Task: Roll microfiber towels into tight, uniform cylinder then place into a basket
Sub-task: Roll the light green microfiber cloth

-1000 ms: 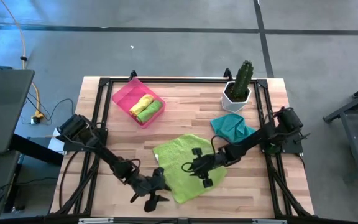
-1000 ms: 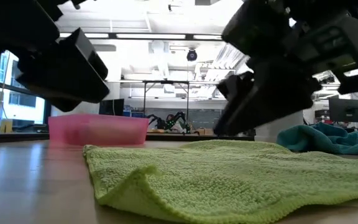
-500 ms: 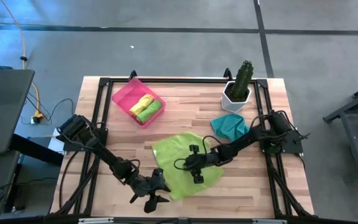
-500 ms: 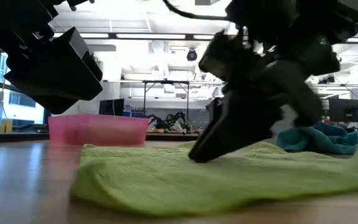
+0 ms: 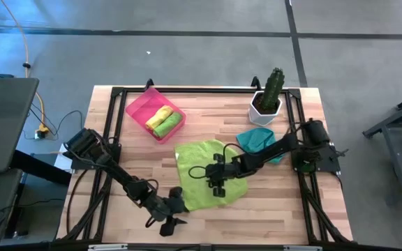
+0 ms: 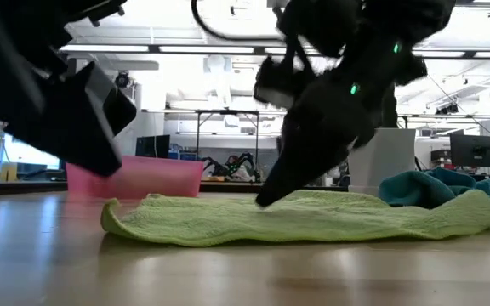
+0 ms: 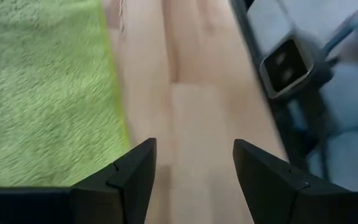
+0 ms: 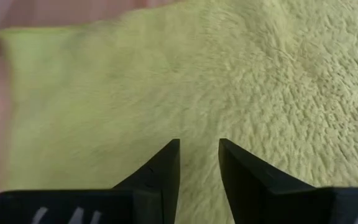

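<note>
lime green microfiber towel (image 5: 211, 178) spread mid-table. left gripper (image 5: 173, 213) at near edge beside it, jaws wide, empty. right gripper (image 5: 217, 183) down on towel, jaws narrowly parted, grip unclear. beyond, teal cloth (image 5: 260, 141); pink plastic basket (image 5: 139, 106) holding two rolls.

I see the light wooden plank table (image 5: 208, 118) carrying a shallow pink plastic basket (image 5: 139, 107), a spread lime green towel (image 5: 199, 162), a crumpled teal towel (image 5: 257, 139) and a white cactus pot (image 5: 264, 108).
</note>
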### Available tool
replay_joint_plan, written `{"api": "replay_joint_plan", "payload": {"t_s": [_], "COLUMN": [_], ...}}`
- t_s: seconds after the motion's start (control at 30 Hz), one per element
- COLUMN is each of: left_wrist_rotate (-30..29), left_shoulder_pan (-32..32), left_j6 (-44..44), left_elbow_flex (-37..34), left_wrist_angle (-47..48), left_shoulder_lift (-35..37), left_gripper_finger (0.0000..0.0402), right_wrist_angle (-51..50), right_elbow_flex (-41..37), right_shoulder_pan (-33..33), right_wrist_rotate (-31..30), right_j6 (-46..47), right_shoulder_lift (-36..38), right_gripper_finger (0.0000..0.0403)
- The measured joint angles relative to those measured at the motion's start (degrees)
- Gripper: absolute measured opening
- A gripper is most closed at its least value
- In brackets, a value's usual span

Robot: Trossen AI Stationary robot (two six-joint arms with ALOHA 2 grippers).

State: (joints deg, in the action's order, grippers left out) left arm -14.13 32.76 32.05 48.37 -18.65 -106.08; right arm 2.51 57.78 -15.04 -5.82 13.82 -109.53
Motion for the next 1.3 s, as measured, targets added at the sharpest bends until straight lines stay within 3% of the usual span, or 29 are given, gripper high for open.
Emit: {"api": "replay_joint_plan", "payload": {"t_s": [0.4,1.07,1.3], "left_wrist_rotate": [-4.56,-9.49,-10.05], "left_shoulder_pan": [-2.01,-1.47,-1.45], "left_j6": [-18.26,-17.62,-17.74], "left_elbow_flex": [0.01,-0.01,0.06], "left_wrist_angle": [5.72,8.29,5.73], "left_shoulder_lift": [0.0,-0.53,-3.59], "left_gripper_finger": [0.0202,0.0201,0.0173], "right_wrist_angle": [-14.62,-20.26,-20.28], "right_elbow_flex": [0.63,0.65,0.65], "right_shoulder_pan": [-5.71,-9.8,-9.8], "right_wrist_rotate": [0.08,-0.18,-0.19], "right_j6": [4.38,10.37,10.38], "right_shoulder_lift": [7.66,9.7,9.7], "right_gripper_finger": [0.0103,0.0103,0.0103]}}
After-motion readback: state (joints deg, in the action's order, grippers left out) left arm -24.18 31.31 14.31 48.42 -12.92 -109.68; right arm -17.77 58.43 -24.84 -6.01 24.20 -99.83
